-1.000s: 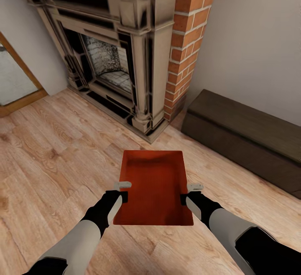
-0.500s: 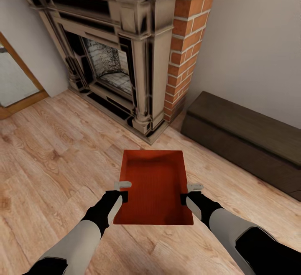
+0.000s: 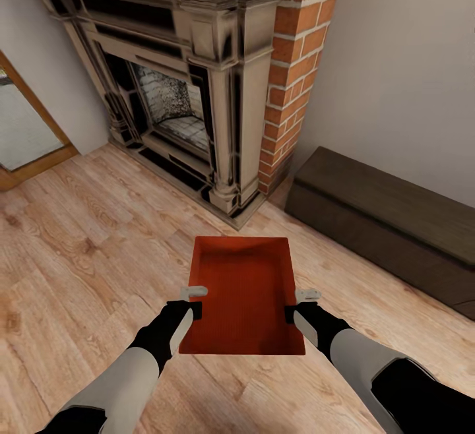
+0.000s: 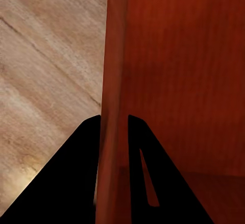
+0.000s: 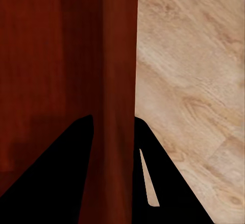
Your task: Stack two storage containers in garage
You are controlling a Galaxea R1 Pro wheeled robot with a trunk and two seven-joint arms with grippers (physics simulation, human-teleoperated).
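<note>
The left gripper and right gripper each pinch a side wall of the storage container, probably off the wood floor.

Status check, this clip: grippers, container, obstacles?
Left gripper, right gripper: each clamped on a wall of storage container. Fireplace, bench ahead.

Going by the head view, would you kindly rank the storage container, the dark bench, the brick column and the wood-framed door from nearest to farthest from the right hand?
1. Storage container: its right wall is gripped by the right hand.
2. Dark bench: ahead, to the right, along the wall.
3. Brick column: ahead, beside the fireplace.
4. Wood-framed door: far across to the left.
</note>
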